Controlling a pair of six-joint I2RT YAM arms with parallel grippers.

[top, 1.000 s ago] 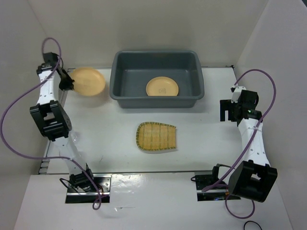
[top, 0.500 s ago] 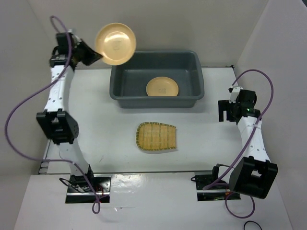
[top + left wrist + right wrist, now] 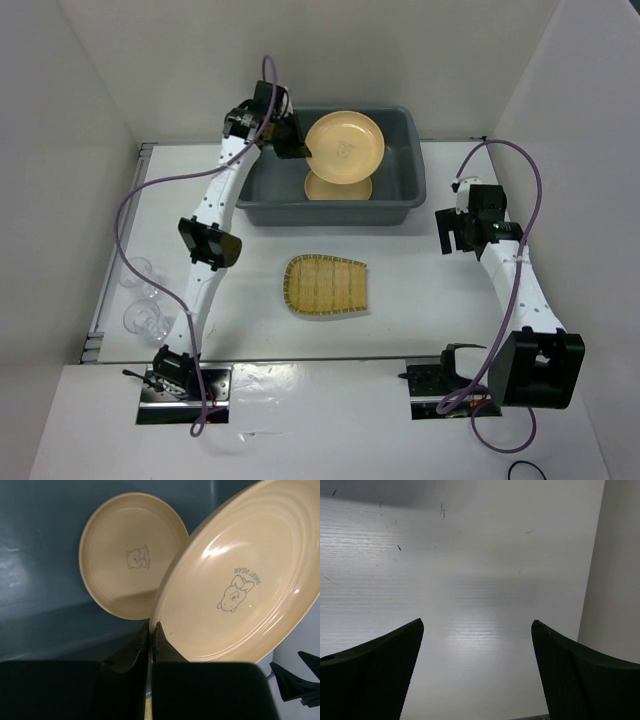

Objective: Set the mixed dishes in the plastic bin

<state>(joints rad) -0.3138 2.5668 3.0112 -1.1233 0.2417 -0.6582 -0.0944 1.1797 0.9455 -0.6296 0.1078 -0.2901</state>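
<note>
My left gripper (image 3: pixel 300 150) is shut on the rim of a tan-orange plate (image 3: pixel 344 146), which it holds tilted above the dark grey plastic bin (image 3: pixel 258 205). In the left wrist view the fingertips (image 3: pixel 159 630) pinch the edge of that plate (image 3: pixel 240 585). A second plate (image 3: pixel 130 555) lies flat on the bin floor below and shows partly in the top view (image 3: pixel 335 190). The yellow woven bamboo tray (image 3: pixel 326 285) lies on the table in front of the bin. A clear cup (image 3: pixel 142 318) stands at the table's left edge. My right gripper (image 3: pixel 447 232) hangs open over bare table (image 3: pixel 477 625).
Another clear cup (image 3: pixel 135 272) stands just behind the first, near the left wall. White walls close in the table on the left, back and right. The right arm's purple cable (image 3: pixel 520 160) loops up by the right wall.
The left arm has swung the plate from the back left corner, up and to the right, to above the bin. The right gripper has shifted slightly left. The cups now show.
</note>
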